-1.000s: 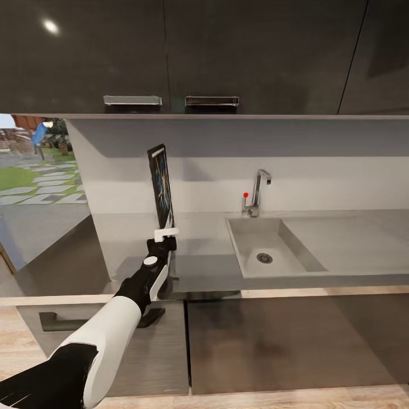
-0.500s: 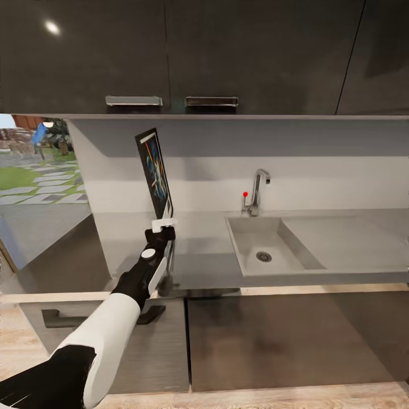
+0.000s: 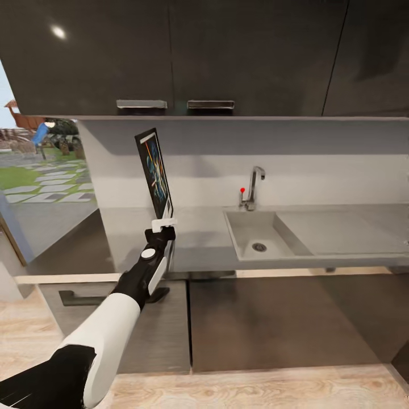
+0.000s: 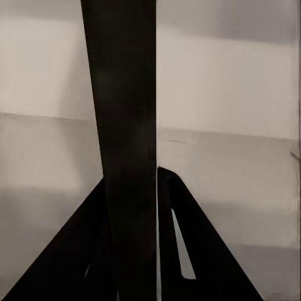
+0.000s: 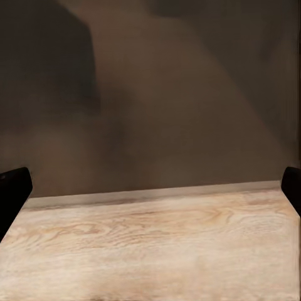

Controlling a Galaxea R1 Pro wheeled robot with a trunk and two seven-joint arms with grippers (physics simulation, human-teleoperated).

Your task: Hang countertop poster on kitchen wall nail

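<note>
Poster upright in left gripper, above kitchen countertop.

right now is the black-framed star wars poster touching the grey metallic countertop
Apart. In the head view the poster stands upright, clamped at its lower edge by the left gripper, with its bottom edge above the countertop.

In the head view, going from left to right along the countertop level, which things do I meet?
Window with garden → poster, held at its lower edge by the left claw → tap → sink basin → draining area of the countertop.
</note>
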